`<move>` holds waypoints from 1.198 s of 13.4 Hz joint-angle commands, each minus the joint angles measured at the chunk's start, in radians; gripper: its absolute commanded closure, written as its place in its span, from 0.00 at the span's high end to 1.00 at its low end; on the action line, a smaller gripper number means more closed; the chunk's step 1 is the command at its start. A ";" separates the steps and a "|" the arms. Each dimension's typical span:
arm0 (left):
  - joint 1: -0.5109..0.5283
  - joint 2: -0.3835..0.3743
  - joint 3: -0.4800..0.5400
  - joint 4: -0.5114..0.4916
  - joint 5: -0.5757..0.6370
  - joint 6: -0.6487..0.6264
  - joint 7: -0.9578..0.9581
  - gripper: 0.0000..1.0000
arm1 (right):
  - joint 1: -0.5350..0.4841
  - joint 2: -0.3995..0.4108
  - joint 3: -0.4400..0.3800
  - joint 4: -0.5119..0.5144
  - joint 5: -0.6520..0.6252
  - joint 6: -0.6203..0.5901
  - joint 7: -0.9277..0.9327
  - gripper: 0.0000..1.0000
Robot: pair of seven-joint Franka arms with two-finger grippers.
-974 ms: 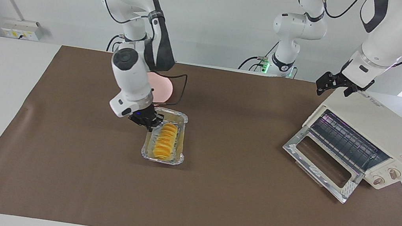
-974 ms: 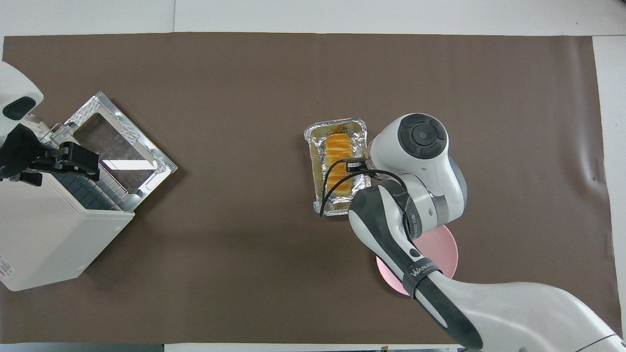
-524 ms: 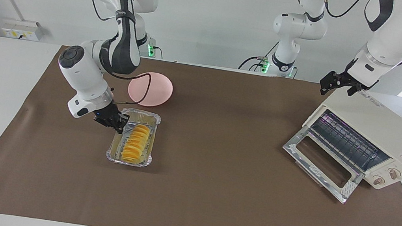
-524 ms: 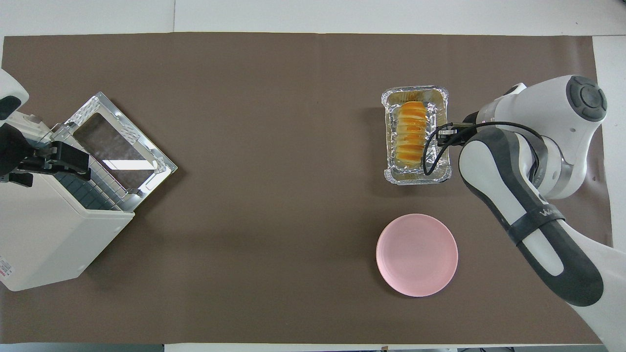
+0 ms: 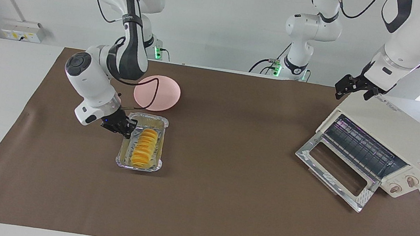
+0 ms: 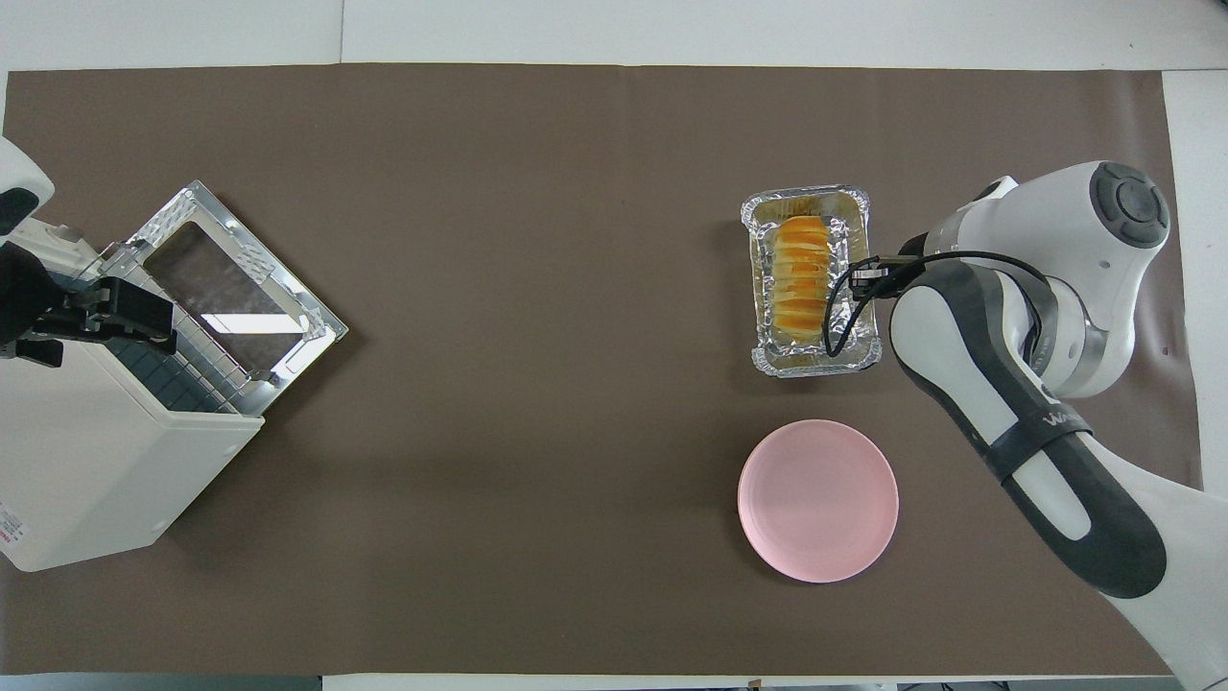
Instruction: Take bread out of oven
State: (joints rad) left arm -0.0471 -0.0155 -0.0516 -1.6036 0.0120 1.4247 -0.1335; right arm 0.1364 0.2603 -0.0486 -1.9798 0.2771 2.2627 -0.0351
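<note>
The bread (image 5: 143, 147), a ridged golden loaf, lies in a crinkled foil tray (image 5: 137, 166) on the brown mat toward the right arm's end. My right gripper (image 5: 127, 128) is shut on the tray's long rim. In the overhead view the bread (image 6: 801, 278) fills only part of the tray (image 6: 815, 363), with the right gripper (image 6: 863, 280) at its side. The cream oven (image 5: 399, 129) stands at the left arm's end with its glass door (image 5: 335, 170) dropped open and its rack bare. My left gripper (image 5: 353, 89) hovers open over the oven's top (image 6: 86, 461).
A round pink plate (image 5: 159, 94) sits nearer to the robots than the tray; it also shows in the overhead view (image 6: 817, 499). The brown mat (image 5: 222, 203) covers the table. The oven's open door (image 6: 240, 278) juts out over the mat.
My right gripper carried the foil tray with the bread from the table's middle toward the right arm's end, then shifted it slightly nearer to the robots. The left gripper barely moved.
</note>
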 commanded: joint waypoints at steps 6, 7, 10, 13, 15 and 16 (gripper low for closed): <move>0.010 -0.014 -0.004 -0.006 -0.009 0.003 0.009 1.00 | -0.011 -0.068 0.004 -0.011 0.011 -0.044 -0.037 1.00; 0.010 -0.014 -0.004 -0.006 -0.009 0.002 0.009 1.00 | -0.015 -0.108 0.000 -0.004 -0.007 -0.114 -0.037 1.00; 0.010 -0.014 -0.004 -0.006 -0.009 0.003 0.009 1.00 | -0.047 -0.246 -0.004 0.007 -0.120 -0.297 -0.031 1.00; 0.010 -0.014 -0.004 -0.006 -0.009 0.003 0.009 1.00 | -0.078 -0.343 -0.002 0.007 -0.176 -0.365 -0.029 1.00; 0.010 -0.014 -0.004 -0.006 -0.009 0.003 0.009 1.00 | -0.074 -0.345 0.003 0.004 -0.176 -0.353 0.007 1.00; 0.010 -0.014 -0.004 -0.006 -0.009 0.003 0.009 1.00 | -0.061 -0.332 0.009 0.010 -0.186 -0.348 0.023 1.00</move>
State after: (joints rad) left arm -0.0471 -0.0156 -0.0516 -1.6036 0.0120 1.4247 -0.1335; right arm 0.0712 -0.0909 -0.0595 -1.9575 0.1174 1.8913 -0.0394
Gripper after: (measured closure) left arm 0.000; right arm 0.000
